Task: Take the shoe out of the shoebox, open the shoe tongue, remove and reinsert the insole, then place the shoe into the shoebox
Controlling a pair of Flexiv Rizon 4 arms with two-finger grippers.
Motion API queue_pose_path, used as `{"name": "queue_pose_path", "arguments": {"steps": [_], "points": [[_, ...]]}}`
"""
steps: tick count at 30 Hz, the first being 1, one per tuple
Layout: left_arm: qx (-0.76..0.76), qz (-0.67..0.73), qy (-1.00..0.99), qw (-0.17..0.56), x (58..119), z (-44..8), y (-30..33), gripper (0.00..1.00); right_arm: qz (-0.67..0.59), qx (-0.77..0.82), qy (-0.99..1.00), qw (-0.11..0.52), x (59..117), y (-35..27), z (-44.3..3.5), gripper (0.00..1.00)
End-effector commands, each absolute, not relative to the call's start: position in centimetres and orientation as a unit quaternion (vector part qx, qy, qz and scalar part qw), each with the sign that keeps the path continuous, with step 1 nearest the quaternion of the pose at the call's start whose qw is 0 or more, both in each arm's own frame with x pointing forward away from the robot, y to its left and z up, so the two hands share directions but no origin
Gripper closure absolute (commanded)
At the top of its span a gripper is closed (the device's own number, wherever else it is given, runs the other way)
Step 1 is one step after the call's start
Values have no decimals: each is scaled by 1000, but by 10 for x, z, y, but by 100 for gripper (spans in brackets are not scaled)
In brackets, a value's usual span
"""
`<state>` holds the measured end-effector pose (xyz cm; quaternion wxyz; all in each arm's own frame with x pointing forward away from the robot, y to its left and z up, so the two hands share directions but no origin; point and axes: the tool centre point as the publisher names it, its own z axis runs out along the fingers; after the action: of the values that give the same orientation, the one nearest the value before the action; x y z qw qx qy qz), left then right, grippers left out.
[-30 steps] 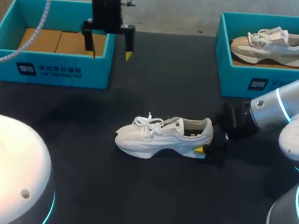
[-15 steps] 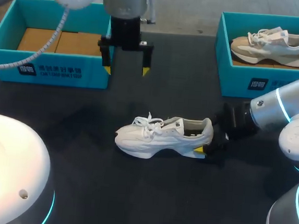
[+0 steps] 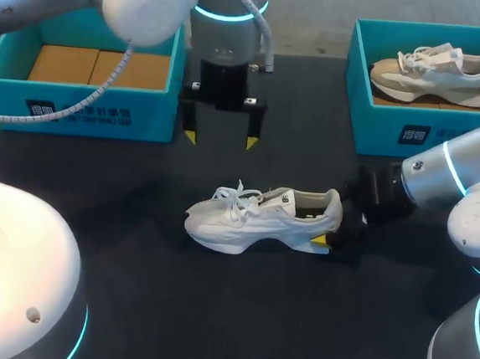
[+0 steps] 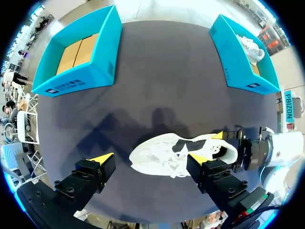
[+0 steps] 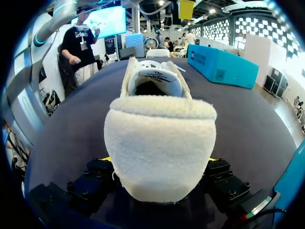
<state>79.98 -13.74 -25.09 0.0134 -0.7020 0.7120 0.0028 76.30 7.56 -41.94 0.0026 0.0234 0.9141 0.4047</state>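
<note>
from above, a white lace-up sneaker (image 3: 257, 219) stands upright on its sole in the middle of a dark matte table (image 3: 212, 311), toe toward the robot's left and heel toward its right. the right gripper (image 3: 334, 228) comes in low from the right and is closed around the sneaker's heel, one yellow tip showing against the near side of the sole. the left gripper (image 3: 221, 140) hangs over the table behind the sneaker, pointing down, its two fingers spread wide with nothing between them. at the far left stands an open teal shoebox with a brown cardboard floor (image 3: 87, 103), and at the far right a second teal shoebox (image 3: 395, 134) with a beige and white sneaker (image 3: 434, 72) lying inside. from the left wrist, the left gripper (image 4: 150, 158) is wide open above the white lace-up sneaker (image 4: 181, 152), which lies under and between its fingers without touching them; the right gripper (image 4: 224, 145) clasps the heel, and the brown-floored shoebox (image 4: 81, 78) and the second shoebox (image 4: 238, 62) sit well beyond, apart from each other. from the right wrist, the fleecy heel of the sneaker (image 5: 159, 143) sits between the right gripper (image 5: 159, 164), whose dark fingers (image 5: 97, 169) press it from both sides, with only slivers of yellow visible; the sneaker's opening faces upward.
</note>
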Motion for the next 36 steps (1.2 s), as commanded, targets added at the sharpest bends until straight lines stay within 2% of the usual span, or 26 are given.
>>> {"name": "queue_pose_path", "arguments": {"steps": [1,10,25,36], "points": [[-702,4,712,13,801,-251,-138,0,404,23,914,2,763,77,-420,100],[-702,4,712,13,801,-251,-138,0,404,23,914,2,763,77,-420,100],[-671,-17,741,-6,758,-270,-179,0,404,23,914,2,763,77,-420,100],[-669,-9,743,-24,750,-295,-201,0,404,23,914,2,763,77,-420,100]]}}
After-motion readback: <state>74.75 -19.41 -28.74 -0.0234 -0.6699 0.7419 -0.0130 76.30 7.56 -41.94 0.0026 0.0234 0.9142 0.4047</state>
